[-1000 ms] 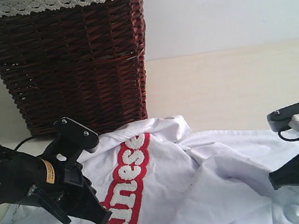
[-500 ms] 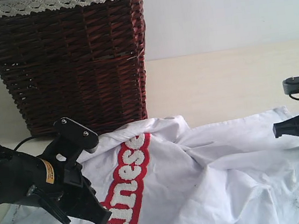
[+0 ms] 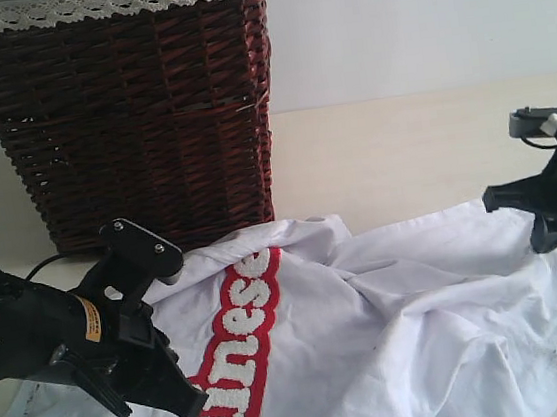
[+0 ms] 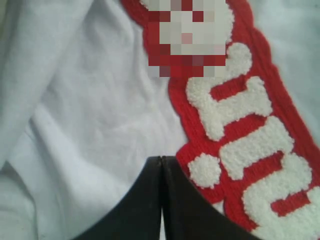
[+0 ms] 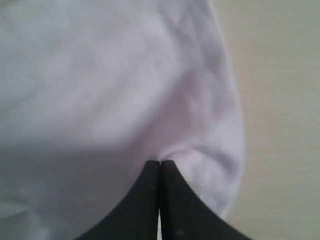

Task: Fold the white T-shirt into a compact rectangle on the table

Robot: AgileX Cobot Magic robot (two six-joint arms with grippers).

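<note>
1. Pale beige table (image 3: pixel 403 154) is carrying everything; the white T-shirt (image 3: pixel 394 336) is lying crumpled on it, spreading between both claws.
2. Right gripper (image 5: pixel 160 162) is pressing its jaws together on a puckered bit of the shirt's edge, holding it up off the table; bare tabletop is showing just beyond.
3. Left gripper (image 4: pixel 161 159) is holding its jaws together too, tips against the cloth just beside the red-outlined lettering (image 4: pixel 240 130); whether a fold is caught I cannot tell.
4. My judgement: the right pinch is looking thin, so the edge could be slipping out under a pull; if the left claw is merely resting, the shirt would be dragging and bunching instead of spreading.
5. Beyond the left claw the wicker basket (image 3: pixel 127 115) is standing near, so a wide swing could be knocking it.
6. Only the exterior view is showing the basket and the raised edge; only the wrist views are showing the closed jaw lines and the pucker.
</note>
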